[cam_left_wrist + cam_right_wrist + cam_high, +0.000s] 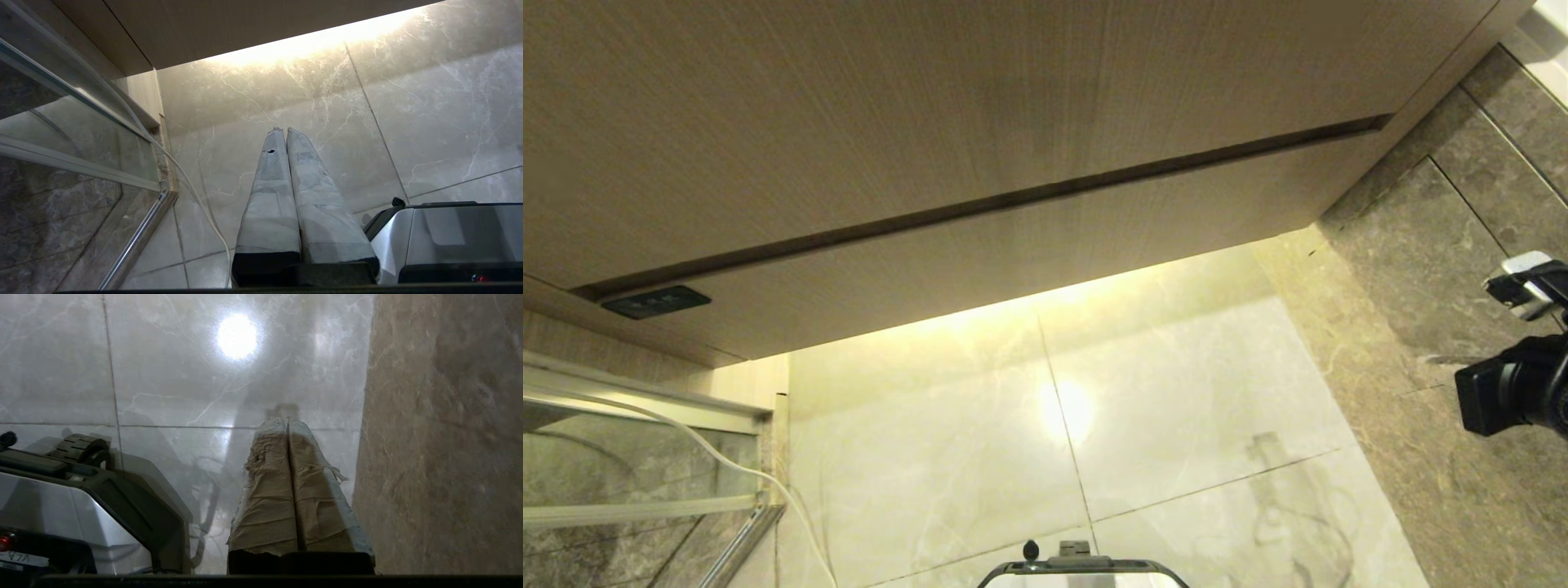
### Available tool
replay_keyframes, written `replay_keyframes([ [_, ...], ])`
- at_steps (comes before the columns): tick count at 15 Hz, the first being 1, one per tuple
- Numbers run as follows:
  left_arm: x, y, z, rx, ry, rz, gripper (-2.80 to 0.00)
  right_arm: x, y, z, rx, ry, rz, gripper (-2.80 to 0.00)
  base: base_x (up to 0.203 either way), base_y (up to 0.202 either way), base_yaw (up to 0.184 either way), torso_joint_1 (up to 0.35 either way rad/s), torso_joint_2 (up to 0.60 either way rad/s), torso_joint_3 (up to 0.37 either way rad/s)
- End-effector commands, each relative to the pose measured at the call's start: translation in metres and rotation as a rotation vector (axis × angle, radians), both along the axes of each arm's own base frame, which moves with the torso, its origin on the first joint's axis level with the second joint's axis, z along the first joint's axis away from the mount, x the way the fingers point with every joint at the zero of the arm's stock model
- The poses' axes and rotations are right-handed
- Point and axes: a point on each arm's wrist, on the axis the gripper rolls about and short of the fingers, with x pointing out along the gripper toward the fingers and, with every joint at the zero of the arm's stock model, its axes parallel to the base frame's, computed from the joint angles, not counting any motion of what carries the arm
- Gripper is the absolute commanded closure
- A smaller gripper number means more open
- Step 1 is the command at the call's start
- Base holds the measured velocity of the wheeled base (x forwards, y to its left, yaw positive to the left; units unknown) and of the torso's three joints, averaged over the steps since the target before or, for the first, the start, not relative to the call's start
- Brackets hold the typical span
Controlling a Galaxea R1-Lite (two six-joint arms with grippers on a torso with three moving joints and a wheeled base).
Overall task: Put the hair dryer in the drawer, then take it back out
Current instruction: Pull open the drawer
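The drawer (1029, 253) is the shallow light-wood front under the dark gap, below a taller wood panel; it is closed flush. The hair dryer is out of view in all three views. My right arm (1515, 392) shows at the right edge of the head view, beside the dark stone wall. In the right wrist view my right gripper (287, 419) is shut with nothing between its tape-wrapped fingers, pointing down at the floor tiles. My left gripper (283, 130) is also shut and empty, hanging over the floor beside my base.
A glass shower screen with a metal frame (621, 457) stands at the left, and a white cable (768, 482) trails down along it. A dark stone wall (1421, 269) closes the right side. My base (1082, 567) sits at the bottom. A small dark plate (658, 300) is set at the drawer's left end.
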Motion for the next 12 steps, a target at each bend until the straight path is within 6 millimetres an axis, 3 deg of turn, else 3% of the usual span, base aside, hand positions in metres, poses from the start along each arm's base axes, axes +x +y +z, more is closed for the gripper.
replay_keyframes([
  [1,0.000,0.000,0.000,0.000,0.000,0.002,0.00,-0.031,0.002,0.006,-0.005,-0.062,0.000,0.00,0.000,0.000,0.000,0.000,0.00,0.000],
  [5,0.000,0.000,0.000,0.000,0.001,0.000,0.00,-0.066,0.004,-0.002,-0.004,-0.085,-0.010,0.00,0.000,0.000,0.000,0.000,0.00,0.000],
  [12,0.000,0.000,0.000,0.000,0.001,0.001,0.00,-0.082,0.005,-0.011,-0.071,-0.072,-0.098,0.00,0.000,0.000,0.000,0.000,0.00,0.000],
])
